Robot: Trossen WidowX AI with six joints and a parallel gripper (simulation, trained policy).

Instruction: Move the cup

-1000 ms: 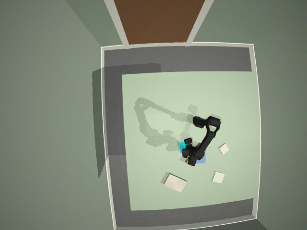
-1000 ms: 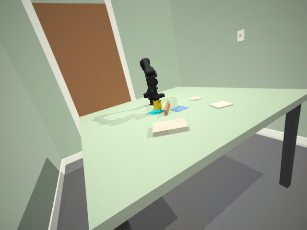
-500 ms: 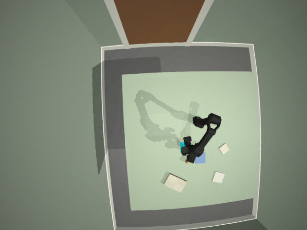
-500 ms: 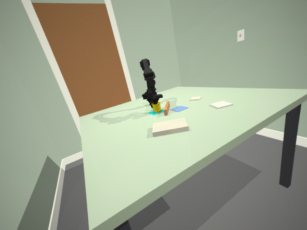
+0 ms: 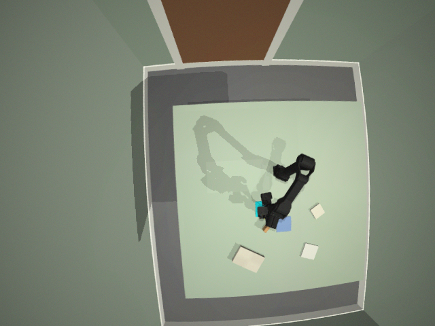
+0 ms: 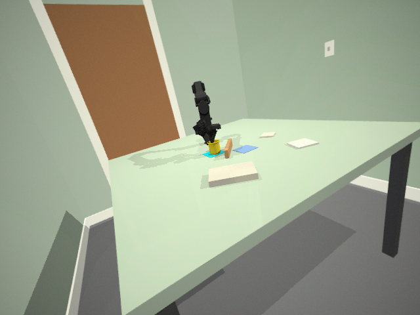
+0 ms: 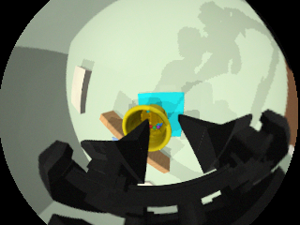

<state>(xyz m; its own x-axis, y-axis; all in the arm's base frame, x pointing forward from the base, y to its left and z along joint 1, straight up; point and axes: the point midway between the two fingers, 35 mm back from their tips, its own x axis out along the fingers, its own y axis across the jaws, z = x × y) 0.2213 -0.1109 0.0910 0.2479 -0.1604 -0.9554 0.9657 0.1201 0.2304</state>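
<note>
Yellow round cup (image 6: 214,147) (image 7: 126,132), open top: on the cyan square pad (image 5: 257,209) (image 6: 210,155) (image 7: 164,98), off-centre, approx. upright; can't tell if base is fully on pad. Small multicol. marbles (image 7: 156,127) inside. Black parallel-jaw gripper (image 5: 262,217) (image 6: 210,141) (image 7: 163,119) right above cup, fingers apart, not clamped on it. In wrist view one fingertip overlaps cup mouth, other is to the side; can't tell if 1st is inside or touching rim.

Orange-brown upright slab (image 5: 266,229) (image 6: 228,149) (image 7: 110,120) just beside cup, betw. cyan pad & flat blue square pad (image 5: 284,224) (image 6: 245,148) (image 7: 114,139).

Further out, top-view dirs: thick cream rect. block (image 5: 248,259) (image 6: 232,175) (image 7: 80,89) twd bottom edge of pale green bench (image 5: 211,269) (image 6: 203,220) (image 7: 117,42), left of ctr. Flat white tile (image 5: 309,250) (image 6: 302,143) twd btm R corner; smaller cream tile (image 5: 317,210) (image 6: 268,134) above it, nearer R edge than L.
</note>
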